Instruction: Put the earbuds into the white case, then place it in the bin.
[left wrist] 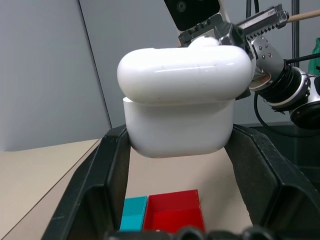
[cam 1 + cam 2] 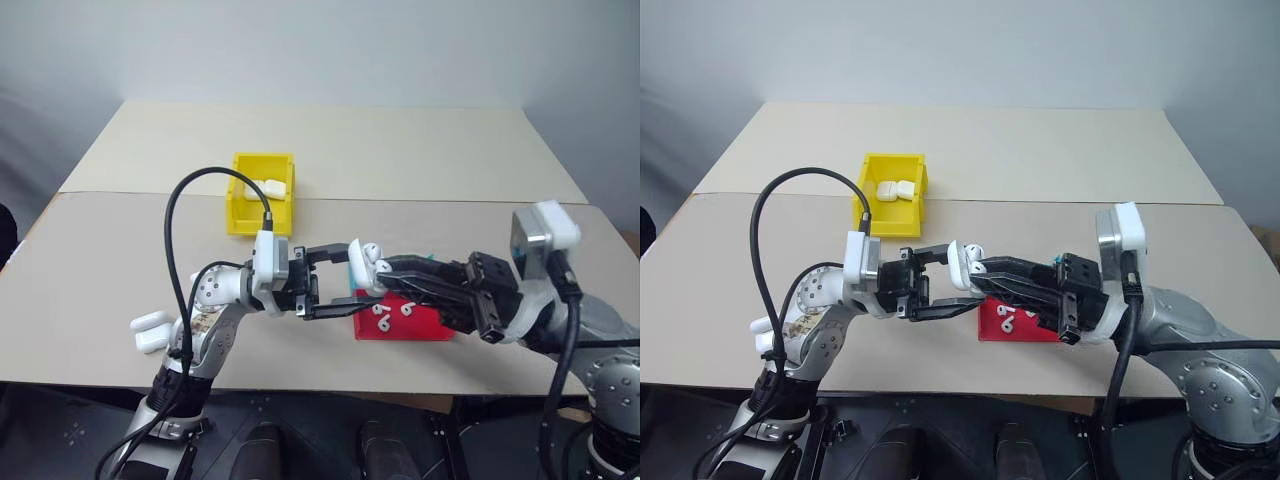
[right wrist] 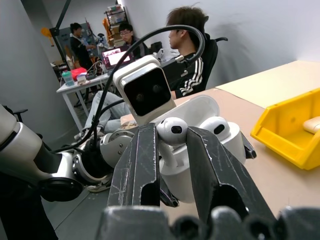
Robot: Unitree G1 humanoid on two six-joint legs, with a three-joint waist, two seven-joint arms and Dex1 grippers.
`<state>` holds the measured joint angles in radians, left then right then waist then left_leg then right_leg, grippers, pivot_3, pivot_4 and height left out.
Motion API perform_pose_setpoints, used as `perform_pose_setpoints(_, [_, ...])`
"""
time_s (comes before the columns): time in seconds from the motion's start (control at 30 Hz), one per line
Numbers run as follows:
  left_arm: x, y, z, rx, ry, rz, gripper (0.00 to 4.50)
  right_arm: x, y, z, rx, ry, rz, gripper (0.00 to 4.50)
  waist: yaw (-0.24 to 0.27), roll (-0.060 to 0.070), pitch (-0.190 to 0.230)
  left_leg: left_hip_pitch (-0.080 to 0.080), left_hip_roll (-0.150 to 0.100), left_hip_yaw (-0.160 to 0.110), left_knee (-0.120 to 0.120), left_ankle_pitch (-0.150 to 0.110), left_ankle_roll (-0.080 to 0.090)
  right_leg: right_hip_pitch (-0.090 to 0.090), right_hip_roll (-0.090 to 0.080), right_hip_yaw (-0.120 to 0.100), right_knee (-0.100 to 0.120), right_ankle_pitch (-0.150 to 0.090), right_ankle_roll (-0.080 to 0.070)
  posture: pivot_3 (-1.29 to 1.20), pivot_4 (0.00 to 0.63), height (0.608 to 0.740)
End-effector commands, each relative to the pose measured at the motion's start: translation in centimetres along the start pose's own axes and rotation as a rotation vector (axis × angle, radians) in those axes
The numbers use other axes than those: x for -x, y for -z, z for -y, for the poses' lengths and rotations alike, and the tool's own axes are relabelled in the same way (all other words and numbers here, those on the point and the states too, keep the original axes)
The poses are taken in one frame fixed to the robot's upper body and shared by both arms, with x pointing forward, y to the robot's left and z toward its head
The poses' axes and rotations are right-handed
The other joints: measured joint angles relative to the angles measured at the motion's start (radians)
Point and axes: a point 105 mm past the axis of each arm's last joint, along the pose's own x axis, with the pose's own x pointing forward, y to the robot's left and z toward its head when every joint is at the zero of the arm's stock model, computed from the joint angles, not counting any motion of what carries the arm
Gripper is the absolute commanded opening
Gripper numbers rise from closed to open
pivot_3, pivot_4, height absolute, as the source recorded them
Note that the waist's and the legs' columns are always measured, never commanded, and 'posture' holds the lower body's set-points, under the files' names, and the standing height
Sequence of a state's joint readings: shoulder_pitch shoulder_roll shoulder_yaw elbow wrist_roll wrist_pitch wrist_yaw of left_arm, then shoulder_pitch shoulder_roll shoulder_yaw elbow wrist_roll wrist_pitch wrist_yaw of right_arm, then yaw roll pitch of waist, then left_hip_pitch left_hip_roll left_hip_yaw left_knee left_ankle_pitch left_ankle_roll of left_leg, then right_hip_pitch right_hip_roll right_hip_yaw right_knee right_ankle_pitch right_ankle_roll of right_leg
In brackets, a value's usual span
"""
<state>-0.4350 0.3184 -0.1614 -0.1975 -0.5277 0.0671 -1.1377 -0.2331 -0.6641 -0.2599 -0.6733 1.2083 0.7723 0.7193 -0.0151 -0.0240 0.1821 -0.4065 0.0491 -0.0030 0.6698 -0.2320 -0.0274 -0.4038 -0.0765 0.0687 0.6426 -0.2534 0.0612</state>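
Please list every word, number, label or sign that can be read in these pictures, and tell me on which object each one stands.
None: no readable text stands on any object.
The white shapes on the red tray that resemble "9" or "6" are loose earbuds, not printed digits.
White case, yellow bin: plain, no marking visible.
Laptop screen behind the people: too small to read.

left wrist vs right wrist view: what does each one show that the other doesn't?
Left wrist view alone: the red and teal tray below the case, and the case's lid from outside.
Right wrist view alone: the yellow bin, people at a desk, and an earbud pinched in the right gripper, with another earbud already seated.
Both: the open white case held by the left gripper.
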Motion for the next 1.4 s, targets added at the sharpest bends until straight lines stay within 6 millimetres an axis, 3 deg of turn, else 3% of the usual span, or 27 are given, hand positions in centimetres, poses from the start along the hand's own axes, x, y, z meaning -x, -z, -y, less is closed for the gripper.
perform_pose_setpoints(0.03, [-0.5,-0.9,0.1,-0.047,0.014,0.026,2.71,0.0,-0.5,-0.3,0.049,-0.014,0.006,0.75,0.0,0.0,0.0,0.0,0.0,0.0,0.0,0.0,0.0,0.0,0.0,0.0,0.0,0.0,0.0,0.0,0.15,0.74])
perform_pose_setpoints(0.43, [-0.7,-0.7,0.0,-0.049,0.013,0.033,2.71,0.3,-0.3,-0.5,0.113,-0.031,-0.013,0.75,0.0,0.0,0.0,0.0,0.0,0.0,0.0,0.0,0.0,0.0,0.0,0.0,0.0,0.0,0.0,0.0,0.15,0.74])
perform_pose_setpoints(0.5, [-0.7,-0.7,0.0,-0.049,0.012,0.033,2.71,0.2,-0.2,-0.5,0.128,-0.03,-0.022,1.34,0.0,0.0,0.0,0.0,0.0,0.0,0.0,0.0,0.0,0.0,0.0,0.0,0.0,0.0,0.0,0.0,0.15,0.74])
perform_pose_setpoints(0.8, [-0.7,-0.7,0.0,-0.049,0.01,0.032,2.71,0.2,0.4,0.0,0.142,-0.005,-0.057,1.34,0.0,0.0,0.0,0.0,0.0,0.0,0.0,0.0,0.0,0.0,0.0,0.0,0.0,0.0,0.0,0.0,0.15,0.74])
perform_pose_setpoints(1.4, [-0.4,-0.4,-0.1,-0.053,0.0,0.022,2.71,1.3,-0.8,0.1,0.297,0.037,0.003,1.34,0.0,0.0,0.0,0.0,0.0,0.0,0.0,0.0,0.0,0.0,0.0,0.0,0.0,0.0,0.0,0.0,0.15,0.74])
